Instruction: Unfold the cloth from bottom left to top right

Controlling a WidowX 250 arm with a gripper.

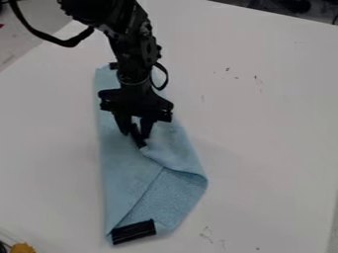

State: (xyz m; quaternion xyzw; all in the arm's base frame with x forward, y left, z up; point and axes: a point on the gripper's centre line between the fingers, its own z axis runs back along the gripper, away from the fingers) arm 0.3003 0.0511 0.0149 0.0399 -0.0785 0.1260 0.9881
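Observation:
The black gripper (137, 132) points down over the middle of the light blue cloth (122, 173). A narrow black strip (139, 141) lies at the gripper's lower end, by the corner of a folded-over flap; whether it is held there I cannot make out. The cloth stretches from the upper left to the lower middle of the view, with a diagonal fold edge running down to its bottom left. A black clip (134, 231) sits on the cloth's bottom edge. Part of the cloth's upper end is hidden behind the arm.
The cloth rests on a white table (264, 123) with small dark marks at the upper right and near the bottom. A yellow-orange object (22, 248) is at the bottom left corner. Dark items stand beyond the table's top right edge.

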